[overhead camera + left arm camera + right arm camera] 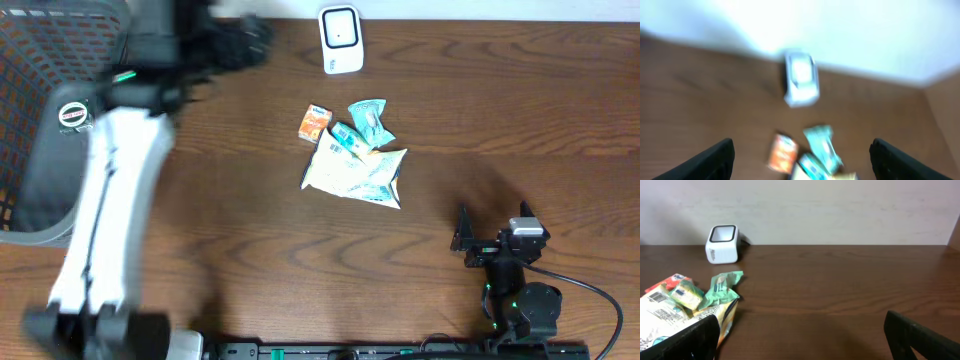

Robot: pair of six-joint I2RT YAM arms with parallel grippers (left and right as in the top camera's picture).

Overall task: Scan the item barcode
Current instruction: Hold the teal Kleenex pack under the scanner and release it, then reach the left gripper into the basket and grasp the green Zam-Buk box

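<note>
The left hand (801, 150) gaped wide, empty, above the worktop (500, 120). The right hand (800, 322) was likewise wide and empty. The packets (352, 160) lay heaped centrally, evidently staged within both arms' reach, near the scanner (341, 40). None was yet presented.

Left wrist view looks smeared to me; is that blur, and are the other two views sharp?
Left wrist: heavily blurred throughout, the white scanner and the packets only soft shapes, no print readable. Overhead: the left arm is smeared, while the things on the tabletop are crisp. Right wrist: sharp and evenly lit, label print on the big packet visible though too small to read.
</note>
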